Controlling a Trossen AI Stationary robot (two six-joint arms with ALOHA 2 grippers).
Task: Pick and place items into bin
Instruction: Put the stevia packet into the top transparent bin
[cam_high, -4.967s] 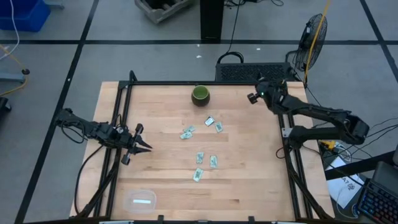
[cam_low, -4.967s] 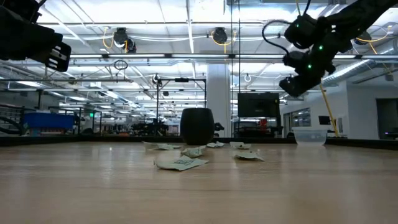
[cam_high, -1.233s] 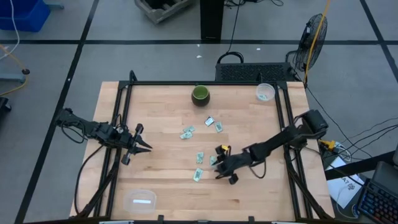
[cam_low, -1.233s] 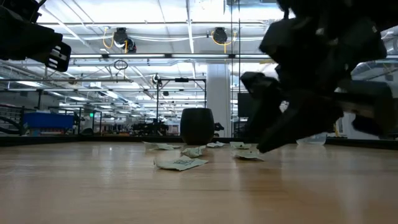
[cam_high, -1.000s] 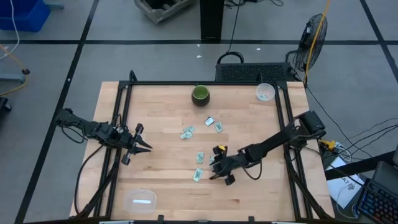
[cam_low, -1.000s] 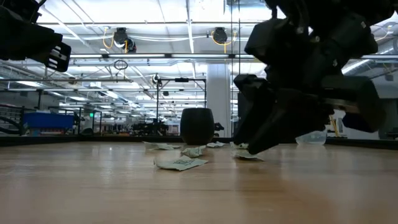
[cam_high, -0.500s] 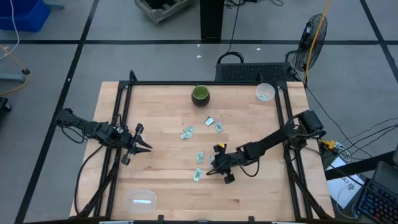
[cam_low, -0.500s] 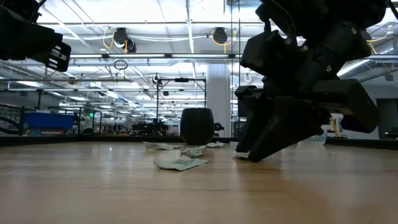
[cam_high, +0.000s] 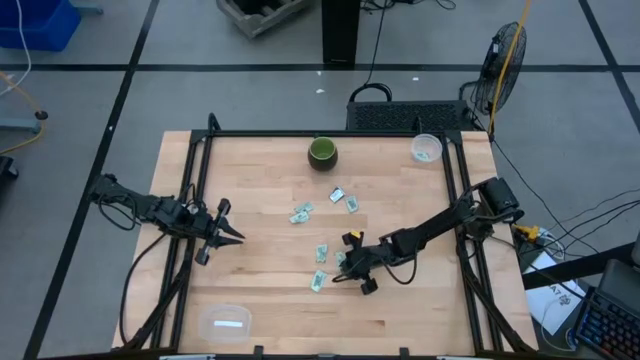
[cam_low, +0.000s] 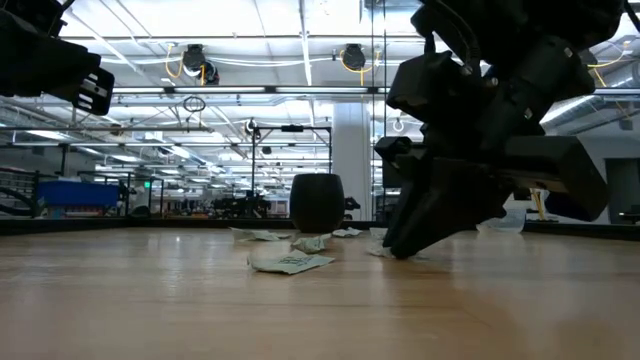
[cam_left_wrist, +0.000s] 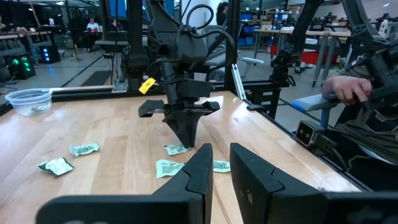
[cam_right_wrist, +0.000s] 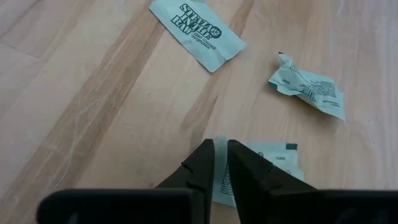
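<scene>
Several small pale green-and-white packets (cam_high: 322, 253) lie flat on the wooden table, near its middle. My right gripper (cam_high: 345, 264) is down at the table, shut on one packet (cam_right_wrist: 273, 168). Two more packets (cam_right_wrist: 198, 34) (cam_right_wrist: 308, 87) lie just beyond it. My left gripper (cam_high: 232, 237) waits above the table's left side, empty, with a narrow gap between its fingers (cam_left_wrist: 221, 165). My right gripper has the packet's edge (cam_right_wrist: 221, 142) between its two fingertips. The fingers slant down from the table's right side. The rest of the packet lies flat on the table under the fingers.
A dark green bowl (cam_high: 322, 152) stands at the table's far middle. A clear bin (cam_high: 426, 148) with a packet in it sits at the far right. A second clear bin (cam_high: 224, 322) sits at the near left. A person's hand (cam_left_wrist: 348, 87) shows beyond the table.
My right gripper has moved a long way toward the table's near side, somewhat left, and down, until its fingertips reach the packet on the table. The packets have stayed where they were.
</scene>
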